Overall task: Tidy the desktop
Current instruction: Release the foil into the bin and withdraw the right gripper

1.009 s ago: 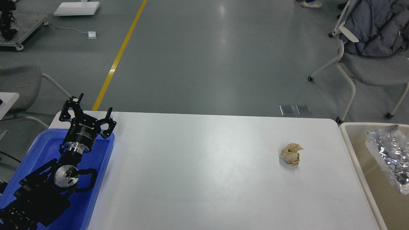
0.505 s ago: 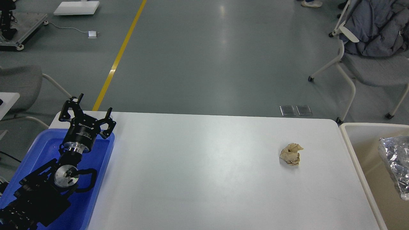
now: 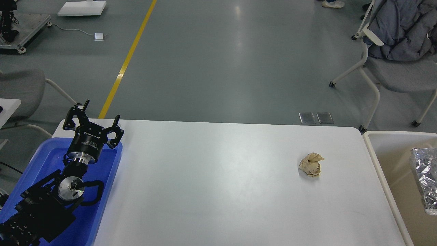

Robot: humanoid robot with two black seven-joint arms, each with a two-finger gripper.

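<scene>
White desktop [image 3: 218,184] with crumpled paper [image 3: 311,164], blue tray [image 3: 106,191], beige bin [image 3: 382,171].

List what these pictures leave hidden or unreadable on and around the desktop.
- Head view: the blue tray floor, largely covered by the left arm; contents unknown.
- Head view: the beige bin and the foil piece in it, cut off by the right edge.
- Head view: the right gripper, out of frame.
- Head view: lettering on the left gripper, too small to read.
- Head view: the desktop near edge, cut off by the bottom.
</scene>
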